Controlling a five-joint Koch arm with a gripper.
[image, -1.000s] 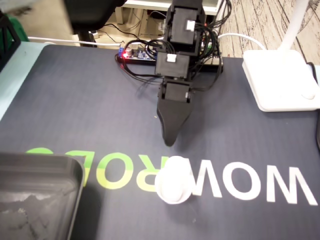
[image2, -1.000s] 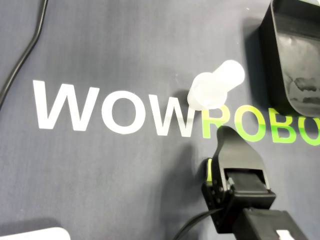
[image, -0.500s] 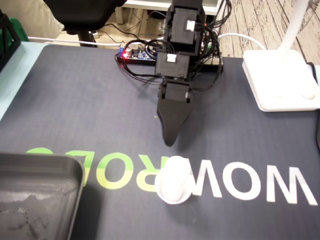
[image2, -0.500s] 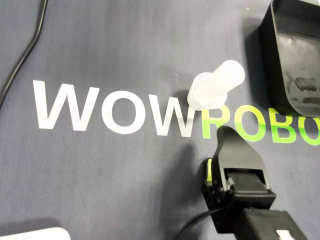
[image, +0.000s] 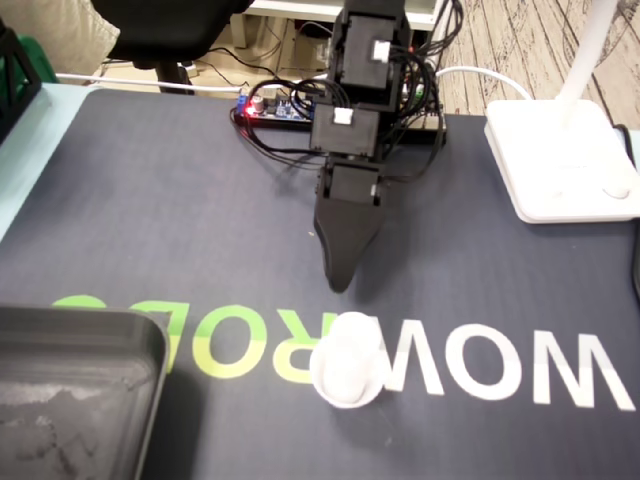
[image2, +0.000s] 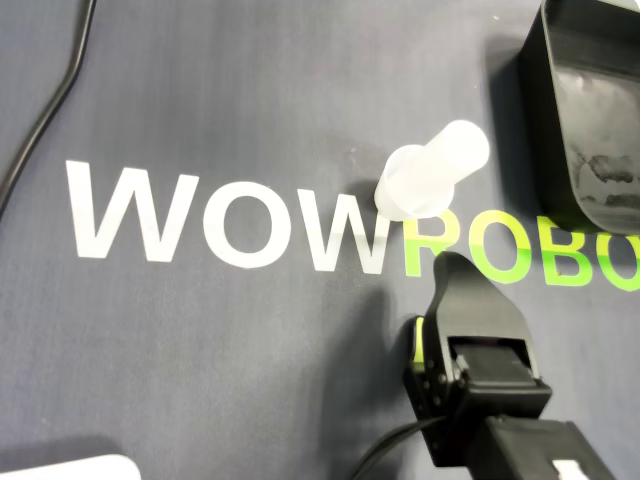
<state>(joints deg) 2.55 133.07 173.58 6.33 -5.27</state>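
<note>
I've got the gripper (image: 340, 285) tip-down just behind the white cup (image: 348, 362), not touching it. Only one black tip shows, so I can't tell how wide it's open. The cup stands on the mat's (image: 150, 200) lettering, open mat all round. The black tray (image: 80, 325) at the corner shows only pale scuffs.

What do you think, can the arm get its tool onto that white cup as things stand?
Probably yes. The tool hangs just short of the white cup, with only bare mat between them; the black tray lies well off to one side.
</note>
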